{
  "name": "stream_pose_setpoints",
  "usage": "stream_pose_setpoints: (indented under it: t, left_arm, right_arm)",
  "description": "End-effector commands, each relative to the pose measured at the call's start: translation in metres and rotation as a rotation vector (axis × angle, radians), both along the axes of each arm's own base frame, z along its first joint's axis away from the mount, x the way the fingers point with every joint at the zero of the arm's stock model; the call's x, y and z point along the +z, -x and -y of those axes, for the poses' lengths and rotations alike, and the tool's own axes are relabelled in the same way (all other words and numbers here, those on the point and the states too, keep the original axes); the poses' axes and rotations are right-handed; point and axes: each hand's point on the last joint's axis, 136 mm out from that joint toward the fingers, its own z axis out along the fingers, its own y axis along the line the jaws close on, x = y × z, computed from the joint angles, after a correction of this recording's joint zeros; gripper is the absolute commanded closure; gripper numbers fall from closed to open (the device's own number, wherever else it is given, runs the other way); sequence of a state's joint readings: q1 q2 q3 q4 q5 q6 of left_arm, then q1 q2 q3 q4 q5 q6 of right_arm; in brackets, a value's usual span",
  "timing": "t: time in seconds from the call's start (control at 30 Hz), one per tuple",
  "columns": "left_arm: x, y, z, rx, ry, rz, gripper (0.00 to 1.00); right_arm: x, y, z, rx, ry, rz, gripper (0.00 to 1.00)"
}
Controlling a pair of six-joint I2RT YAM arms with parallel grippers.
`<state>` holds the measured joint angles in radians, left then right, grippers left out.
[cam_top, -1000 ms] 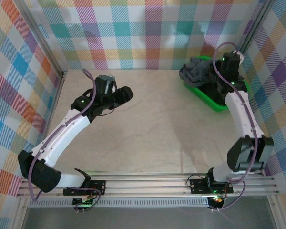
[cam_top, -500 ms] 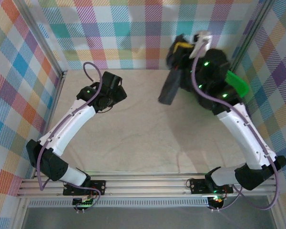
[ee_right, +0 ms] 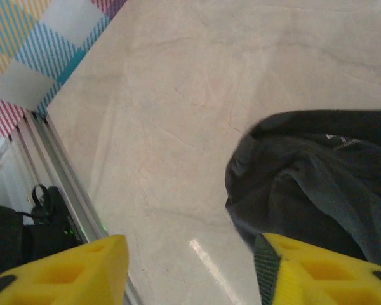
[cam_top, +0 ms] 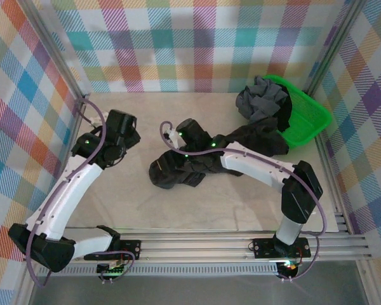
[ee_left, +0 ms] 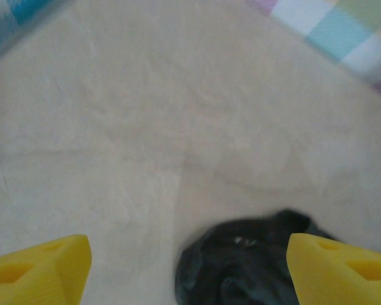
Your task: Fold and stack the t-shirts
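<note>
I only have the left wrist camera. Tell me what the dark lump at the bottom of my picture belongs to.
Observer: It is one end of a crumpled black t-shirt that trails across the table towards the green basket at the far right.
Operator: Report the right gripper.
Observer: The right gripper is open, with bare table between its fingers. The shirt lies beside one finger, not in the jaws.
Operator: Say what is in the basket.
Observer: A grey t-shirt is heaped over its left rim.
</note>
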<state>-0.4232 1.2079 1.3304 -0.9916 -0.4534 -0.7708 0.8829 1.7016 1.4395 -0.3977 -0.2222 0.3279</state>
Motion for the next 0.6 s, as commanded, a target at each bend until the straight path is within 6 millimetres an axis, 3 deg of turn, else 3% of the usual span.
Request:
stream_pose_setpoints:
  t: [0.0, 0.13, 0.27, 0.33, 0.43, 0.57]
  left_arm:
    - [-0.045, 0.008, 0.029, -0.122, 0.109, -0.138, 0.19]
    - [-0.086, 0.008, 0.077, -0.224, 0.273, -0.251, 0.19]
    - [-0.101, -0.011, 0.125, -0.307, 0.271, -0.284, 0.19]
    - [-0.109, -0.027, 0.15, -0.362, 0.213, -0.303, 0.22]
    - [-0.123, -0.053, 0.175, -0.433, 0.091, -0.337, 0.29]
    - [-0.156, -0.082, 0.18, -0.414, -0.049, -0.441, 0.34]
  right_arm:
    - [0.035, -0.04, 0.059, -0.223, -0.05, 0.026, 0.4]
    - [-0.005, -0.083, 0.176, -0.603, 0.073, -0.018, 0.36]
    - [-0.044, -0.098, 0.268, -0.856, 0.161, -0.1, 0.36]
    - [-0.062, -0.101, 0.297, -0.931, 0.209, -0.122, 0.38]
    - [-0.082, -0.104, 0.317, -0.974, 0.233, -0.148, 0.39]
    - [-0.103, -0.107, 0.334, -1.014, 0.275, -0.173, 0.4]
